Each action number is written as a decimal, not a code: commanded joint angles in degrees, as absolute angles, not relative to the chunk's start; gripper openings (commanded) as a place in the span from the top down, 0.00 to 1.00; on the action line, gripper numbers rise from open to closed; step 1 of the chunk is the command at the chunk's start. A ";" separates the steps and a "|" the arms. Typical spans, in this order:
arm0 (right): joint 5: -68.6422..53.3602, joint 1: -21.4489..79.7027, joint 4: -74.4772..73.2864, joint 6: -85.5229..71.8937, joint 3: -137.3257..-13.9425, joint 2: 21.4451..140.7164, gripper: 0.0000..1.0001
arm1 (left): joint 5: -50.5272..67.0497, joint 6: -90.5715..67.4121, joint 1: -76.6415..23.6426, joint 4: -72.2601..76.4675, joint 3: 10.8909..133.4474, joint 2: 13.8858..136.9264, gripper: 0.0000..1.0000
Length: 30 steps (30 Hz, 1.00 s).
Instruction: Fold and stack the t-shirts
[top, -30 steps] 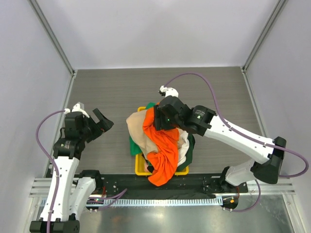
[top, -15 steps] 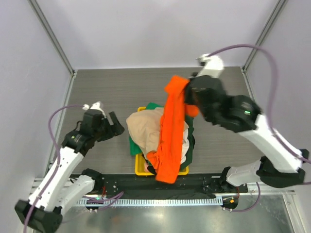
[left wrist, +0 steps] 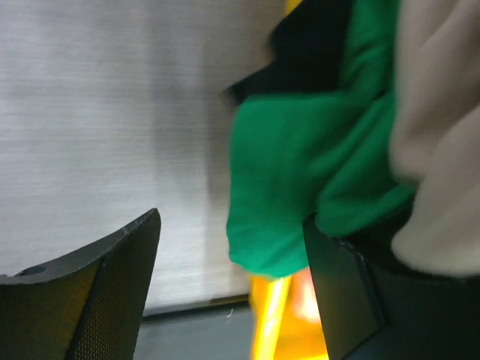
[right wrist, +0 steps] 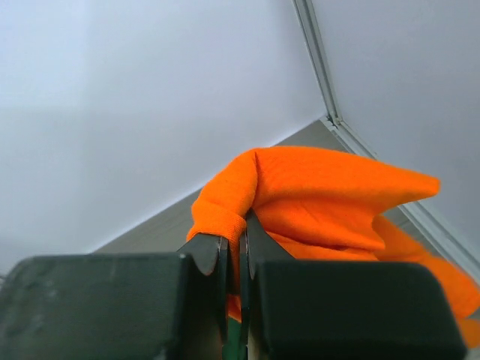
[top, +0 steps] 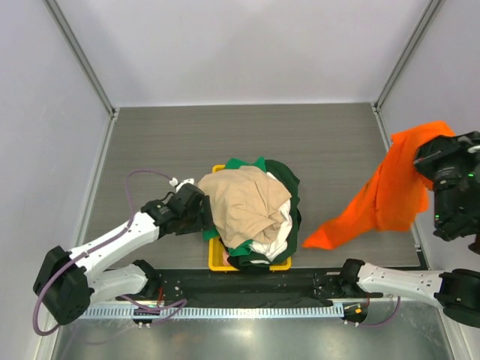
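Note:
The orange t-shirt [top: 390, 191] hangs in the air at the far right, pinched in my right gripper [top: 439, 154], which is raised high. In the right wrist view the jaws are shut on a fold of the orange shirt [right wrist: 315, 202] at my right gripper [right wrist: 235, 255]. A heap of shirts sits in the yellow bin [top: 217, 262]: beige [top: 244, 202] on top, green [top: 289, 180], white [top: 274, 238] and black under it. My left gripper [top: 196, 216] is open at the heap's left edge; its view shows green cloth [left wrist: 300, 165] between the open fingers [left wrist: 105, 285].
The grey wood-grain table [top: 165, 150] has bare floor behind and to the left of the bin. A black rail [top: 247, 285] runs along the near edge. Walls stand close on both sides.
My right arm swung the orange shirt up off the heap and far to the right. My left arm reached right and down to the heap's left edge.

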State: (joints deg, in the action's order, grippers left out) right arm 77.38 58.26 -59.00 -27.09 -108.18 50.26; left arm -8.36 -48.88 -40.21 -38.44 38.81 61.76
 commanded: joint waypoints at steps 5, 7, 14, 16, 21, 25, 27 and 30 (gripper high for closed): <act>78.05 58.36 -58.80 -28.92 -103.36 51.60 0.99 | -7.38 -52.91 -44.99 -26.46 37.71 70.91 0.23; 77.61 58.36 -58.80 -29.44 -102.83 51.16 0.99 | -7.03 -53.26 -45.09 -24.27 37.01 72.50 0.29; 76.29 58.36 -58.89 -29.97 -100.64 49.04 0.99 | -12.99 -55.28 -44.91 -24.16 36.91 73.22 0.95; 75.77 58.36 -58.89 -30.15 -100.20 48.69 0.99 | -14.85 -55.28 -44.04 -26.70 37.88 72.86 1.00; 74.36 58.36 -58.97 -31.90 -98.00 49.13 0.99 | -14.51 -54.93 -33.25 -29.00 39.11 71.90 1.00; 73.39 58.36 -59.15 -34.09 -95.81 49.31 0.99 | -7.34 -54.40 -20.16 -25.08 38.94 71.63 1.00; 72.78 58.36 -59.06 -34.98 -94.05 49.31 0.99 | -2.57 -55.54 -11.98 -20.68 39.72 73.47 1.00; 71.64 58.36 -59.15 -37.08 -91.24 49.39 0.99 | 2.45 -58.69 -3.36 -17.24 42.79 78.89 1.00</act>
